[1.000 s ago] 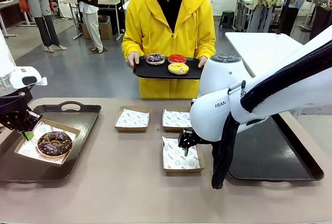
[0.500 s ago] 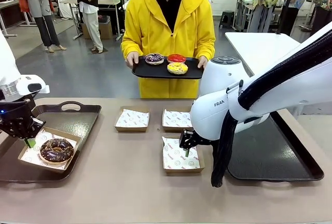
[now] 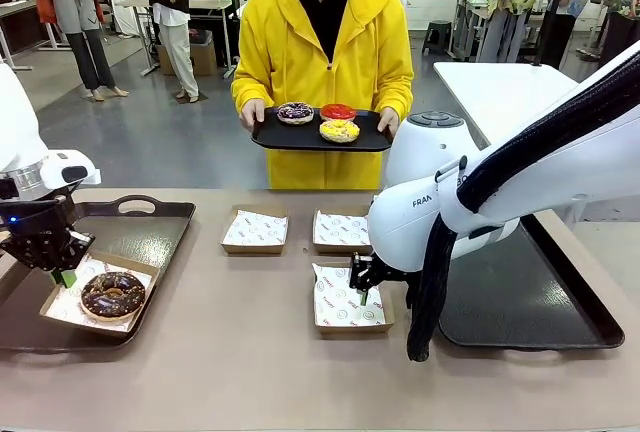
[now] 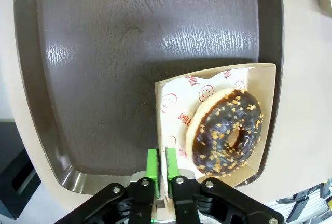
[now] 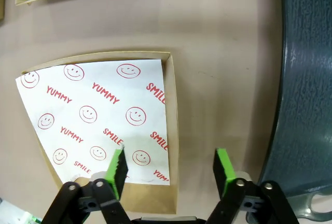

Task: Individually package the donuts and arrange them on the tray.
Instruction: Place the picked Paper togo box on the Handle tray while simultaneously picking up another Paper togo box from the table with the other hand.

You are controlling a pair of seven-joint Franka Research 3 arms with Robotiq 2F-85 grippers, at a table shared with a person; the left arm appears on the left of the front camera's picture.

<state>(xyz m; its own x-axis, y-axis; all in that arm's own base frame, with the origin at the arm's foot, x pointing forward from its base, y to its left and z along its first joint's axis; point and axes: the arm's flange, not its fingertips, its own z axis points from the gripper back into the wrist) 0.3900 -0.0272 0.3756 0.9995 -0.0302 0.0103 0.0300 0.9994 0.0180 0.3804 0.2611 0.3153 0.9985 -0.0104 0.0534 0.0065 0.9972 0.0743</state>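
- Logging chocolate donut: it sits in its paper-lined carton on the near part of the left tray. Soft, with glaze that smears, so I'd handle it by the carton rim only.
- Left claw: pads together, pinched on that carton's edge.
- Right claw: pads apart, straddling the right wall of an empty carton at mid-counter.
- Three more donuts: on the person's tray, far side. Light and fragile; best lifted from beneath.
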